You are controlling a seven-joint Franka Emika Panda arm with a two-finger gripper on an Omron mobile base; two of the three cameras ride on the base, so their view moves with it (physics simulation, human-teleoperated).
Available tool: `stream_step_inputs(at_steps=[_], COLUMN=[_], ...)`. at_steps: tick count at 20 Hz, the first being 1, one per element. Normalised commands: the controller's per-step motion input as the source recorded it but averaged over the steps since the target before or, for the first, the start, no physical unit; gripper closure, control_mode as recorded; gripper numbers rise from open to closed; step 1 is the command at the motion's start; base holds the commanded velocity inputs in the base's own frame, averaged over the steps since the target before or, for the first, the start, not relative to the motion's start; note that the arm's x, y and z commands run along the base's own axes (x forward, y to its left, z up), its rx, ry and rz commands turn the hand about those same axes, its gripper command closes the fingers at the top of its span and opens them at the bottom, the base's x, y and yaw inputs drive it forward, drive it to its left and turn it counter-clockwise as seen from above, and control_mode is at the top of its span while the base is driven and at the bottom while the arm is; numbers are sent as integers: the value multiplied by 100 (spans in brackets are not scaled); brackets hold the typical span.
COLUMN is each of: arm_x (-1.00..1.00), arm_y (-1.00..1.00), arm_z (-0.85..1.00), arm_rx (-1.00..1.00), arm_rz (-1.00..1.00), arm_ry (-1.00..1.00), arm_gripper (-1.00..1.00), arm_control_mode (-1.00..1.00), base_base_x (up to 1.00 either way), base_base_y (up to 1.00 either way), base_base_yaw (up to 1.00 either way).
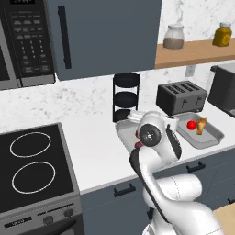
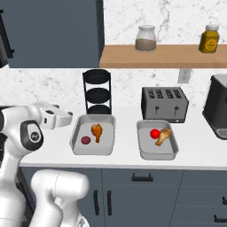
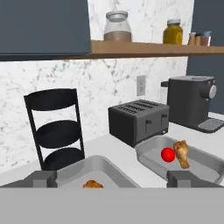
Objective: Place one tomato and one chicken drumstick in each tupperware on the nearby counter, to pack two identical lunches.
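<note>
- Gripper (image 2: 66, 116) hangs left of the left tupperware (image 2: 79, 144), jaws wide apart, holding nothing.
- Left tupperware holds a drumstick (image 2: 97, 131) and a dark red tomato (image 2: 85, 140).
- Right tupperware (image 2: 170, 153) on the counter (image 2: 195, 155) holds a bright red tomato (image 2: 154, 133) touching a drumstick (image 2: 163, 136).
- Toaster (image 2: 164, 104) stands behind it.

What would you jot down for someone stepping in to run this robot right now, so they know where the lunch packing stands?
Gripper: open, holding nothing, beside the left tupperware.
Left tupperware: holds a chicken drumstick and a dark red tomato.
Right tupperware: holds a bright red tomato and a drumstick.
Both trays sit on the white counter in front of the toaster and black tiered rack.
Done: each tray has one tomato and one drumstick.
Left: apparently nothing to place; just pull the arm back.
</note>
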Motion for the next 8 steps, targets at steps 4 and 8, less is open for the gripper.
stream_step_inputs(at_steps=[4, 8], arm_x=[-100, -100], arm_y=[27, 43], arm_z=[76, -18], arm_rx=[0, -7], arm_rz=[0, 0], arm_ry=[0, 0], arm_gripper=[-100, -100], arm_control_mode=[-100, -100], base_base_x=[0, 0], base_base_y=[0, 0], base_base_yaw=[0, 0])
